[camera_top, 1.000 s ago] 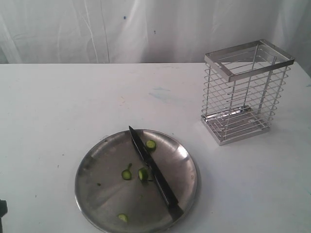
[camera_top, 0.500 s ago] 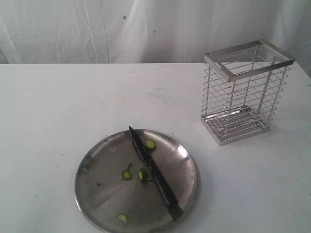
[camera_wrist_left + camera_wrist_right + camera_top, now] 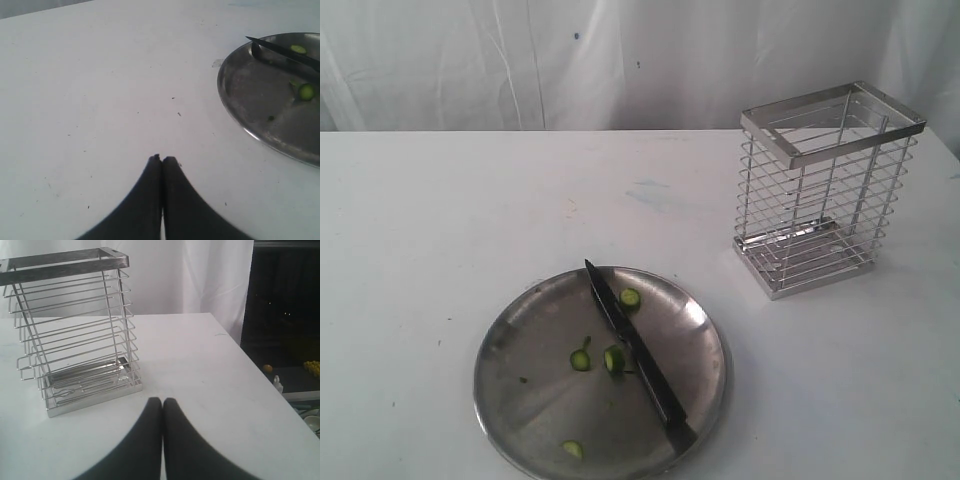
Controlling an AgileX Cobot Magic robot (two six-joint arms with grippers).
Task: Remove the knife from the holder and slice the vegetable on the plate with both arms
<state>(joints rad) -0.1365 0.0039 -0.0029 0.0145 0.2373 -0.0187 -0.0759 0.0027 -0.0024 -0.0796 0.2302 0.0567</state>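
Now, starting at the left, the left gripper (image 3: 161, 159) hangs over bare white table (image 3: 440, 210) with its two black fingers pressed together, tips touching, and nothing between them. It does not appear in the exterior view. In its wrist view the plate (image 3: 240, 95) lies well apart from the fingertips, off to one side and farther along the table, with the knife's point just reaching over its rim.

Moving right in the exterior view, the plate (image 3: 520, 400) sits at the near edge of the table, a dull silver disc with a raised rim. The knife (image 3: 636, 352) lies flat across it on a diagonal, its pointed tip at the far rim and its black handle resting on the near right rim. The vegetable (image 3: 614, 360) is touching or just beside the blade on its left side, near mid-length; at this size I cannot tell whether blade and piece actually meet. Round green slices are scattered about: one right of the blade near the tip, one left of the vegetable, one near the front rim.

Further right, the holder (image 3: 825, 190) stands upright and well apart from the plate, with no knife in it.

At the far right, the right gripper (image 3: 162, 400) is likewise closed on nothing, fingertips together, held well above the table, short of the holder and out of the exterior view.
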